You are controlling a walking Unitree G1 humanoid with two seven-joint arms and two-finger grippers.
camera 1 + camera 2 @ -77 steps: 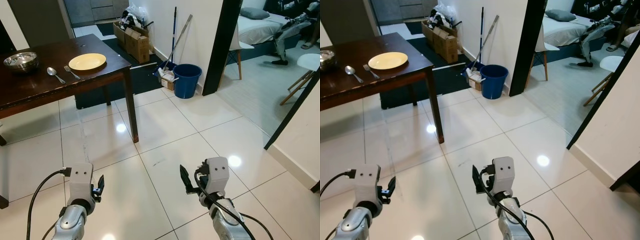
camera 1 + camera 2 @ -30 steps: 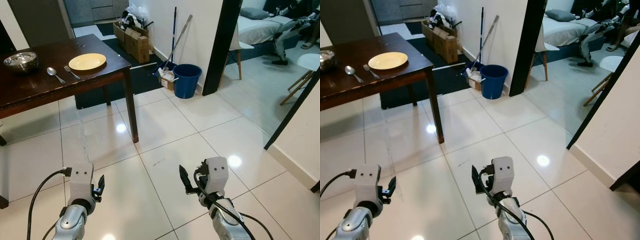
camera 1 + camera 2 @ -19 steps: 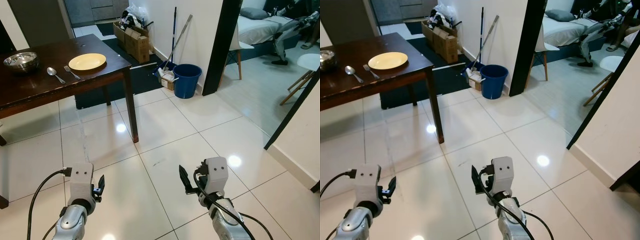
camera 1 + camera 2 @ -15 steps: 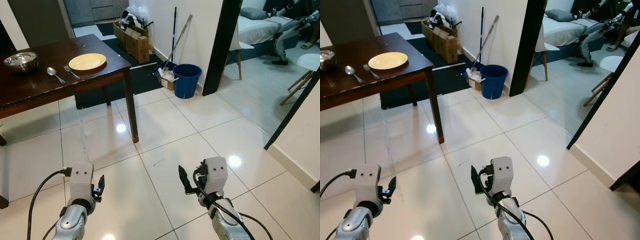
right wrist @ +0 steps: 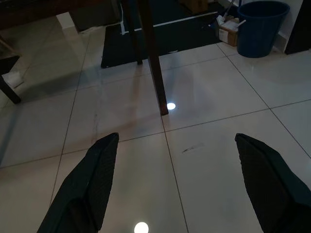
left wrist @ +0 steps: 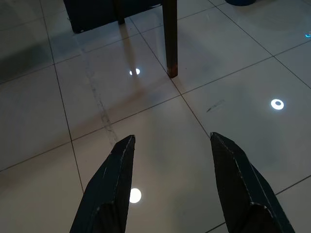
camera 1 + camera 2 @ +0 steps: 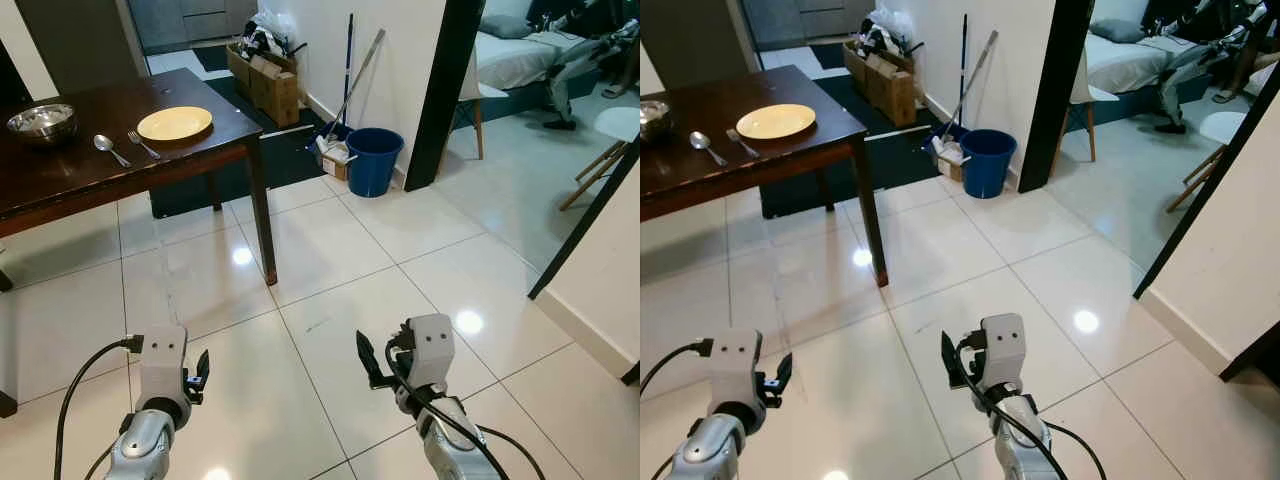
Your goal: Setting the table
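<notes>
- Left tool (image 6: 167, 187) and right tool (image 5: 175, 182) both spread wide, empty, held low over floor tiles.
- Worktop (image 7: 60, 165) well ahead-left: yellow plate (image 7: 174, 123), fork (image 7: 143, 145), spoon (image 7: 109, 148), steel bowl (image 7: 41, 121) laid out.
- Likely approach step; next: walk closer.
</notes>
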